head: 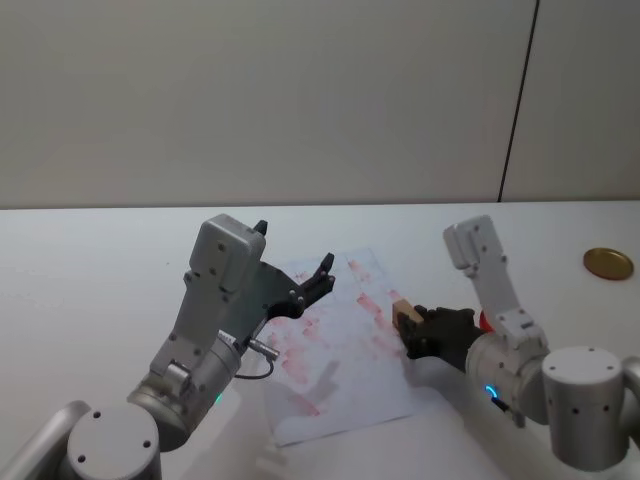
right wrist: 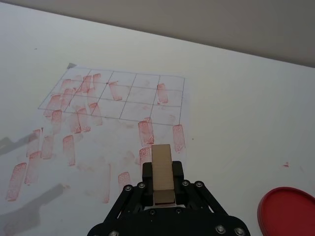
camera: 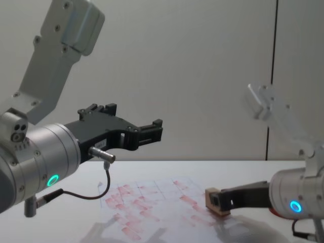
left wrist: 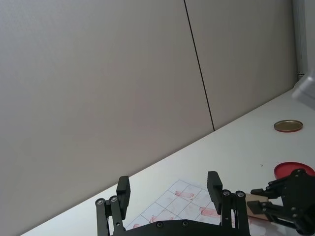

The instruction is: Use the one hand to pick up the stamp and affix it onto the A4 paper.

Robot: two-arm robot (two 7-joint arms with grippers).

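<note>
1. The white counter (head: 90, 260) runs back to a pale wall.
2. The left arm (head: 215, 330), with a green ring light, is raised over the left part of the sheet. The left tool (left wrist: 169, 183) has its fingers spread wide and holds nothing.
3. The paper (head: 340, 350) lies flat on the counter between the two arms. It has a faint grid at its far end and is covered in smudgy red rectangular marks.
4. The right tool (right wrist: 163, 172), on a wrist with a blue ring light, reaches in low from the right. Its two black fingers are closed against the sides of the stamp.
5. The red ink pad (right wrist: 290, 214) sits on the counter, off the sheet, just right of the right tool.
6. A gold disc (head: 608, 263) lies well apart, far right on the counter.
7. The stamp (camera: 212, 200), a tan wooden block, is held at the paper's right edge, low over the red marks. I cannot tell whether its underside touches the sheet.
</note>
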